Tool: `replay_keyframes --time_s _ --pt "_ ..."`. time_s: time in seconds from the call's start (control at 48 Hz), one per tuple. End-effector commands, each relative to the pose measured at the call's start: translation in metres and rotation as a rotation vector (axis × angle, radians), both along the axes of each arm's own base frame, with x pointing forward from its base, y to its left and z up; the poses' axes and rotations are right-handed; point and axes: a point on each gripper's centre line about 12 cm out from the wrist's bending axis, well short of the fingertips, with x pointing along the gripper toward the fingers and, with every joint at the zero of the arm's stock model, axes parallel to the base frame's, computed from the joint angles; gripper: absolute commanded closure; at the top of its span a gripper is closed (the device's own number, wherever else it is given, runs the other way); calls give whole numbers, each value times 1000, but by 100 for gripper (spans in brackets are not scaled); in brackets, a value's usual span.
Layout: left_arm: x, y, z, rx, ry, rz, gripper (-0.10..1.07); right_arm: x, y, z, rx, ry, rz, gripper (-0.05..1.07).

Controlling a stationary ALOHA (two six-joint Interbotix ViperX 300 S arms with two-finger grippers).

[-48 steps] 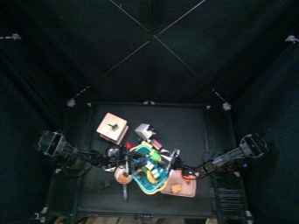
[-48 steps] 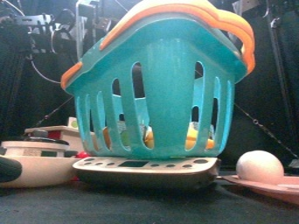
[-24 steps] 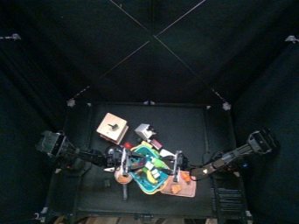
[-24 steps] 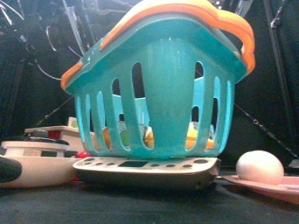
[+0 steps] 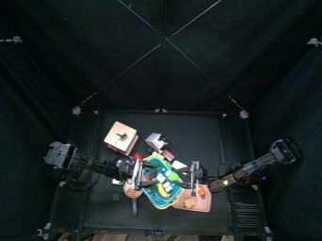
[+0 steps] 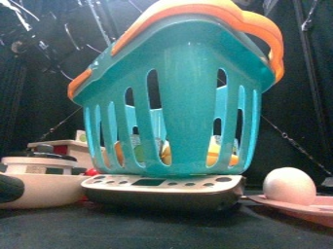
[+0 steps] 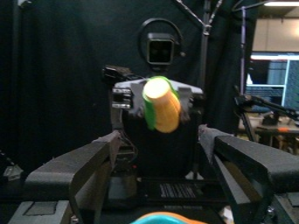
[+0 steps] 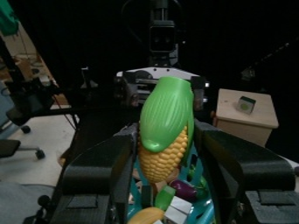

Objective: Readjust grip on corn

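Observation:
The corn (image 8: 163, 131), yellow with a green husk, stands upright between the jaws of my right gripper (image 8: 165, 144), which is shut on it. In the left wrist view the corn (image 7: 162, 103) points end-on at the camera, held out by the right arm. My left gripper (image 7: 158, 147) faces it a short way off, jaws spread wide with nothing between them. In the top view both grippers meet over the teal basket (image 5: 161, 179), left gripper (image 5: 131, 173) and right gripper (image 5: 194, 177).
The teal basket (image 6: 182, 92) with orange handles stands on a kitchen scale (image 6: 163, 188) and holds toy food. A bowl (image 6: 39, 180) sits to its left, an egg (image 6: 289, 183) on a pink plate to its right. A wooden block (image 5: 120, 136) lies at the back left.
The left gripper's jaws have opened a little wider. Both arms have risen, and the corn stays in the right gripper.

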Motion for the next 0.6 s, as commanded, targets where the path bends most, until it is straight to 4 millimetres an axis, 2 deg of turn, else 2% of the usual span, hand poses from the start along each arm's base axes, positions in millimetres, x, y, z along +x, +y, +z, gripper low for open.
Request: replay_keyframes --time_s 0.0,0.167,0.333,0.583 --pt "6 -2 10 29 -44 -22 -5 1 3 7 -11 -20 18 26" --pt "11 -8 2 166 -42 -101 -5 2 8 3 -17 -1 48 25" --pt "13 -8 -5 283 -44 -100 -5 2 15 -1 -33 20 91 26" --pt "20 -10 1 364 -79 -54 -5 2 14 -4 -45 26 95 26"
